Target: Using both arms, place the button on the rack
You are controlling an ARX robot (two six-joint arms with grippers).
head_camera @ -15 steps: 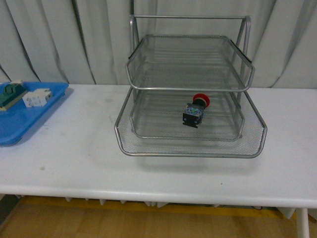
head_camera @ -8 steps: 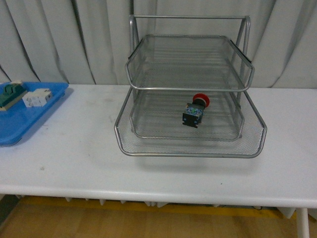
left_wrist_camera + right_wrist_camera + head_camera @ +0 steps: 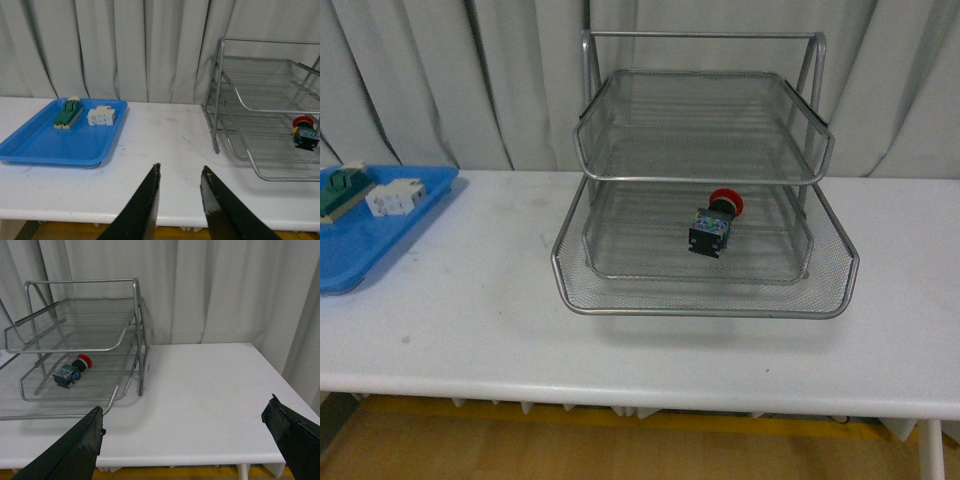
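The button (image 3: 715, 225) is lying on its side in the rack's (image 3: 705, 312) lower mesh tray, just right of frame centre. It is looking light and rigid, best gripped across its blocky body. The left gripper (image 3: 180, 169) is sitting partly open and the right gripper (image 3: 185, 410) is gaping wide, both empty.

white table (image 3: 470, 330) against pale grey pleated curtain (image 3: 420, 90); wooden floor (image 3: 440, 450) below; even light.

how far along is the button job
Done: the button lies on its side in the rack, on a tray below the top one. In hand: nothing; the left gripper and right gripper are open, empty and clear of the rack. Left: nothing visible.
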